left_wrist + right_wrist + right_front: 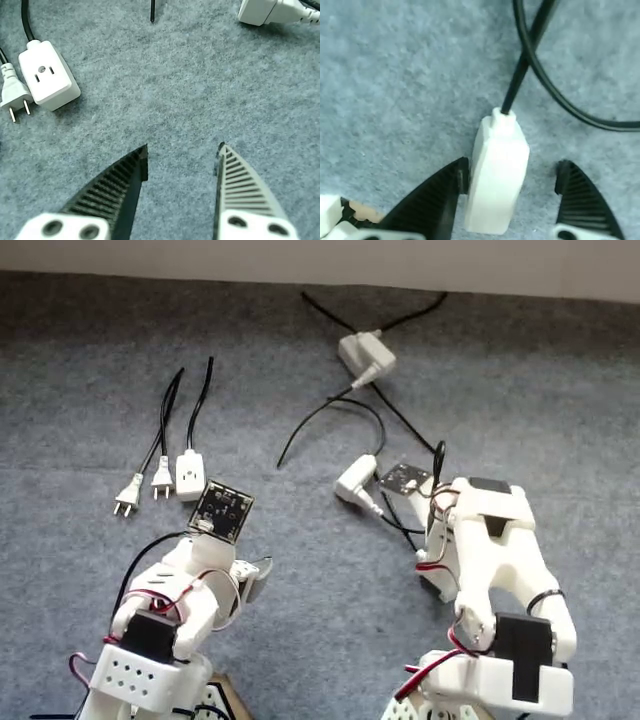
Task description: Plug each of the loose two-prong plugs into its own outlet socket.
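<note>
One loose plug (pixel 126 496) and a second plug (pixel 161 478) lie side by side on the grey, carpet-like counter (pixel 80 390), their prongs pointing back toward the arms. A white outlet socket (pixel 189 472) lies just beside the second plug, its slots facing up. All three trail black cords away from the arms. The left end effector (pixel 182 167) hangs over bare counter near the socket, its fingers partly open and holding nothing. Farther right, a white connector (pixel 357 480) lies near the right arm and another connector (pixel 367 353) lies beyond it among crossing black cords. The right end effector (pixel 512 172) is spread wide, with a white block (pixel 497 190) on a black cord (pixel 520 75) lying between its fingers, close against one and apart from the other.
</note>
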